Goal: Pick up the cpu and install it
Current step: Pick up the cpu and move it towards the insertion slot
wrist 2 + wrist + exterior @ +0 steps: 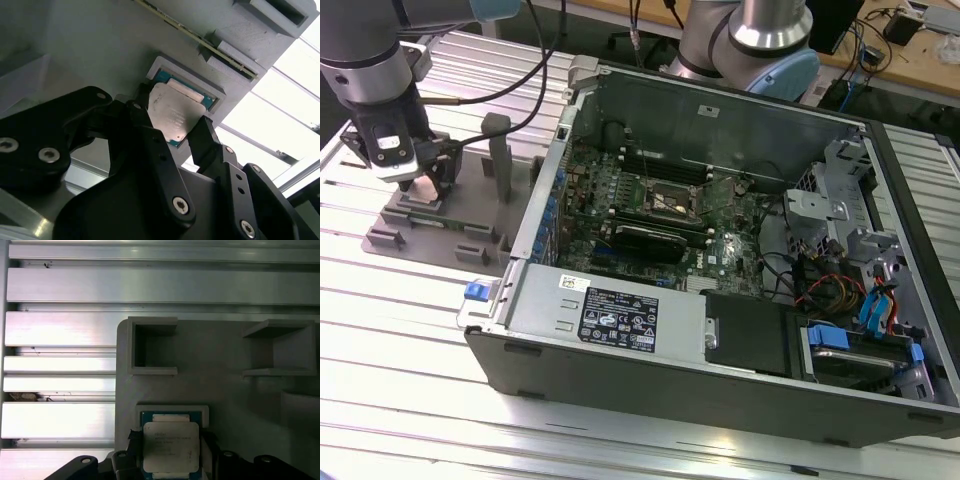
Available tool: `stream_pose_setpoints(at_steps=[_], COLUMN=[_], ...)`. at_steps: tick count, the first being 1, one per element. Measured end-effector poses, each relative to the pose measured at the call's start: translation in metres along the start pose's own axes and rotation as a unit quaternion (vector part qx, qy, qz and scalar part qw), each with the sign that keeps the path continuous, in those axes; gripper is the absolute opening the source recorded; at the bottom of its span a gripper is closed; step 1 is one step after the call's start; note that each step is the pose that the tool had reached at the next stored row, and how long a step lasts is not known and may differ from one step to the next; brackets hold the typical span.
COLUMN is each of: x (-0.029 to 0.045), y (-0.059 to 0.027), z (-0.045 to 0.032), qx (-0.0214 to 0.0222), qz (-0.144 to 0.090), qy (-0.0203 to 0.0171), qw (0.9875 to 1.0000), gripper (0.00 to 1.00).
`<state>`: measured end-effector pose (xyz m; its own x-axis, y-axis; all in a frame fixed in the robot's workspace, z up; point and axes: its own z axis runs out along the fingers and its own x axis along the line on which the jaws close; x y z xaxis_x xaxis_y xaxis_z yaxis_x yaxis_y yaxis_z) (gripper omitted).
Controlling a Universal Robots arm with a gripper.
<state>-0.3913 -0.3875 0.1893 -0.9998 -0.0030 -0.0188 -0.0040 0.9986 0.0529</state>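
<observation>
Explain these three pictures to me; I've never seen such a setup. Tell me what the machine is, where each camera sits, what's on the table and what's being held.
The machine is a robot arm with a gripper at its end. The exterior view comes from a camera off the arm and takes in the slatted metal table. On it lie an open computer case, its motherboard exposed, and, at the exterior view's left, a grey holder. The two wrist views come from cameras riding on the arm, looking past the gripper. In the first wrist view the cpu, a small silver square chip, sits in a recess of that holder with the gripper down around it. I cannot tell whether it is gripped yet.
</observation>
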Motion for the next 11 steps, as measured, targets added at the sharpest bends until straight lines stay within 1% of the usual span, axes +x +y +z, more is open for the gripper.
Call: stream_pose_setpoints(at_steps=[11], x=[-0.0008], y=[0.0000], z=[0.0000], qx=[0.0000], qz=[0.000], qy=[0.0000], qw=[1.0000], gripper=[0.57])
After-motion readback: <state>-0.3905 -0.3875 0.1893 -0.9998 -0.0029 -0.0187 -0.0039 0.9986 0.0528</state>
